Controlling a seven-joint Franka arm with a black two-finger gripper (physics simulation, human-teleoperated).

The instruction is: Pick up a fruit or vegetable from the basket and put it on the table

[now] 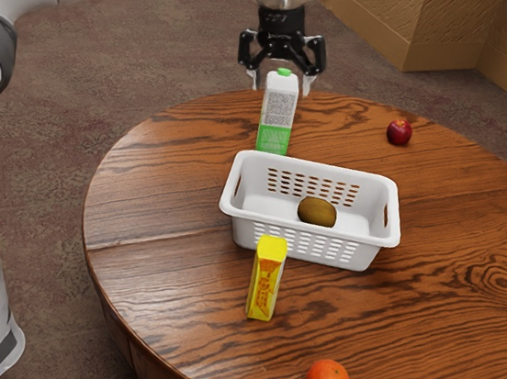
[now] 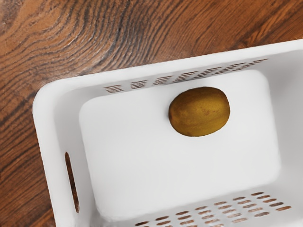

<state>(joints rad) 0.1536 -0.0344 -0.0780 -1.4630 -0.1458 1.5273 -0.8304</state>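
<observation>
Looking down into the white basket, I see the kiwi lying on its floor, just beside one long wall and nearer to one short end than to the other. My gripper is high, with its two fingers standing wide apart and nothing held between them. I judge this fruit to be light and quite firm, but its flesh can bruise, so the squeeze should be gentle and even. The skin looks a little rough, therefore it should not slip much; however, the rounded ends could roll away if I touch them first. It is better to take it across its narrow middle, with the fingers low, at its widest height. The close wall leaves little room on that side, so one finger must go down carefully there, without scraping the basket, before I carry the kiwi to the desk.
</observation>
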